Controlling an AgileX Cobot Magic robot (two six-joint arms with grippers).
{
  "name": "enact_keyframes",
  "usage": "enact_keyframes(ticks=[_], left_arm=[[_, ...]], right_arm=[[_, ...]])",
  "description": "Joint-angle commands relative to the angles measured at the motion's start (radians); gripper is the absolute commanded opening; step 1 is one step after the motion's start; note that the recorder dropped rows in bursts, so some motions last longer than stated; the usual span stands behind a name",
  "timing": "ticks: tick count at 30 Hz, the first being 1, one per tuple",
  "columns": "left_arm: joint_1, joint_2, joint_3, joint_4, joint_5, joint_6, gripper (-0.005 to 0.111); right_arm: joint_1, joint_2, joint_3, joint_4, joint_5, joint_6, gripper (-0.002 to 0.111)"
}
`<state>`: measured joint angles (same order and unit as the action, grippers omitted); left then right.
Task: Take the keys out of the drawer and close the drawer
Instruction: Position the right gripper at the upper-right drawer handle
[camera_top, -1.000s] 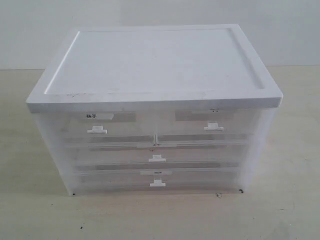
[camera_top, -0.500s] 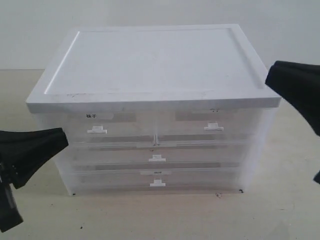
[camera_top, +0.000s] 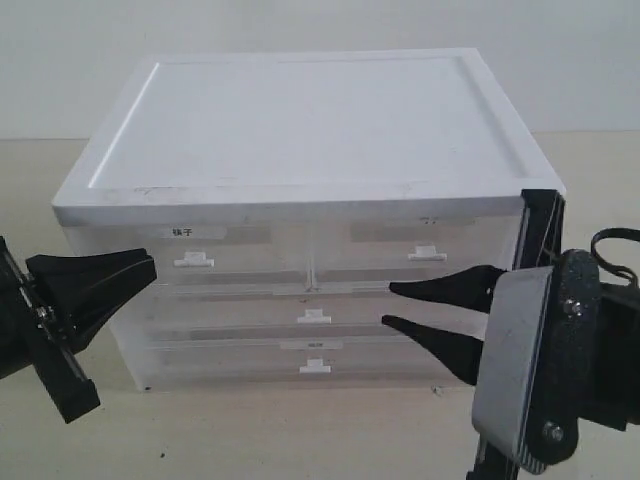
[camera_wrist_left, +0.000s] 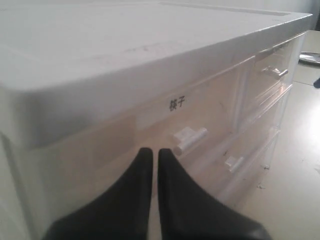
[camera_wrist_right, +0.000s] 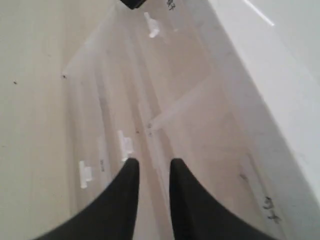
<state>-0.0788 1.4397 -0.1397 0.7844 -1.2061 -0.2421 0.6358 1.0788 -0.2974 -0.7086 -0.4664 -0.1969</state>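
**Right gripper (camera_top: 388, 304) parted, left gripper (camera_top: 146, 266) all but pinched together, drawers pushed in**

Right gripper's black pointed fingers (camera_wrist_right: 127, 185) stand apart with a clear gap and hold nothing. In the exterior view they sit at centre right, in front of the full-width clear plastic drawer (camera_top: 240, 308), right of its small white tab. Whether they touch it cannot be told.

The left gripper, at lower left, holds nothing. Its black fingers (camera_wrist_left: 135, 200) are drawn almost together, with only a thin slit between them. It is near the half-width clear drawer labelled in bold dark characters (camera_top: 200, 245).

The half-width clear plastic drawer with the faintly printed white label (camera_top: 420, 243) sits at upper right of the white-topped translucent plastic cabinet (camera_top: 310, 130), pushed in flush. The keys cannot be made out through the cloudy plastic. The cabinet stands on a pale beige tabletop (camera_top: 300, 445).
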Motion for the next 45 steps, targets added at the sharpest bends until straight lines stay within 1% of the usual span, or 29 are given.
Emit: enact_keyframes(ticks=[1, 2, 4, 5, 6, 9, 11, 15, 18, 24, 30, 33, 34, 35, 39, 40, 42, 45], left_arm=[[-0.004, 0.003, -0.001, -0.011, -0.015, 0.014, 0.005], [-0.004, 0.003, -0.001, -0.011, -0.015, 0.014, 0.005], [-0.004, 0.003, -0.001, -0.011, -0.015, 0.014, 0.005], [-0.004, 0.003, -0.001, -0.011, -0.015, 0.014, 0.005], [-0.004, 0.003, -0.001, -0.011, -0.015, 0.014, 0.005], [-0.004, 0.003, -0.001, -0.011, -0.015, 0.014, 0.005], [-0.004, 0.003, -0.001, -0.026, -0.015, 0.033, 0.005], [-0.004, 0.003, -0.001, -0.093, -0.015, 0.044, 0.005], [-0.004, 0.003, -0.001, -0.115, -0.015, 0.061, 0.005], [-0.004, 0.003, -0.001, -0.136, -0.015, 0.063, 0.005], [-0.004, 0.003, -0.001, -0.137, -0.015, 0.064, 0.005], [-0.004, 0.003, -0.001, -0.134, -0.015, 0.064, 0.005], [-0.004, 0.003, -0.001, -0.134, -0.015, 0.064, 0.005], [-0.004, 0.003, -0.001, -0.134, -0.015, 0.064, 0.005], [-0.004, 0.003, -0.001, -0.132, -0.015, 0.064, 0.005], [-0.004, 0.003, -0.001, -0.132, -0.015, 0.064, 0.005], [-0.004, 0.003, -0.001, -0.130, -0.015, 0.064, 0.005], [-0.004, 0.003, -0.001, -0.116, -0.015, 0.064, 0.005]], right_arm=[[0.083, -0.093, -0.005, 0.486, 0.161, -0.449, 0.019], [0.083, -0.101, -0.005, 0.618, 0.169, -0.568, 0.019], [0.083, -0.100, -0.005, 0.774, 0.184, -0.717, 0.019], [0.083, -0.093, -0.005, 0.839, 0.186, -0.788, 0.019], [0.083, -0.088, -0.005, 0.876, 0.186, -0.811, 0.019], [0.083, -0.049, -0.005, 0.877, 0.181, -0.828, 0.019], [0.083, -0.016, -0.005, 0.875, 0.177, -0.874, 0.019], [0.083, 0.046, -0.005, 0.875, 0.105, -0.895, 0.019], [0.083, 0.067, -0.005, 0.875, 0.056, -0.909, 0.019], [0.088, 0.069, -0.005, 0.875, 0.061, -0.900, 0.019], [0.173, 0.069, -0.005, 0.875, 0.073, -0.915, 0.019], [0.195, 0.069, -0.005, 0.875, 0.073, -0.918, 0.019], [0.197, 0.067, -0.005, 0.875, 0.073, -0.918, 0.020], [0.200, 0.060, -0.005, 0.878, 0.073, -0.918, 0.023], [0.200, 0.011, -0.005, 0.881, 0.067, -0.918, 0.043], [0.200, -0.007, -0.005, 0.883, 0.072, -0.918, 0.045], [0.200, -0.040, -0.005, 0.911, 0.074, -0.926, 0.045], [0.200, -0.057, -0.005, 1.009, 0.081, -1.018, 0.040]])
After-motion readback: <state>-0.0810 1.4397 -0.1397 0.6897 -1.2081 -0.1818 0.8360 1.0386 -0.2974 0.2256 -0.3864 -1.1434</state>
